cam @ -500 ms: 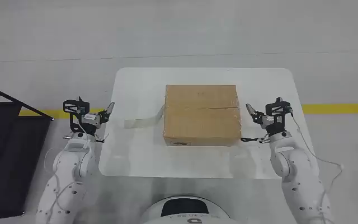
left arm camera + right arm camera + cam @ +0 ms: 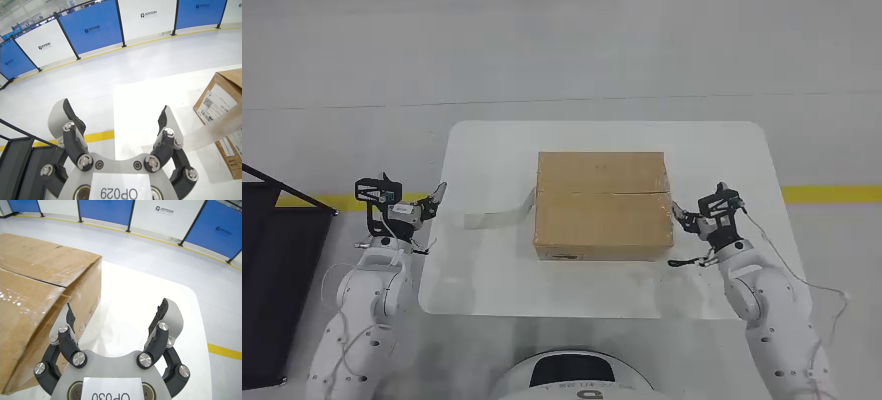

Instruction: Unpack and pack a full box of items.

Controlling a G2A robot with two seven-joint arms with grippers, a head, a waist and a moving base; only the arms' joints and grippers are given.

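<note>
A closed brown cardboard box sits in the middle of the white table, its two top flaps meeting along a taped seam. A loose strip of tape hangs off its left end onto the table. My left gripper is open at the table's left edge, well apart from the box. My right gripper is open and empty right beside the box's right end face, one finger close to the cardboard.
A black frame stands on the floor left of the table. A yellow floor line runs past both table ends. Blue and white barrier panels ring the room. Bare table lies in front of and behind the box.
My right gripper has moved left and slightly toward the box's right end, turning its wrist. The left arm and the box have stayed still.
</note>
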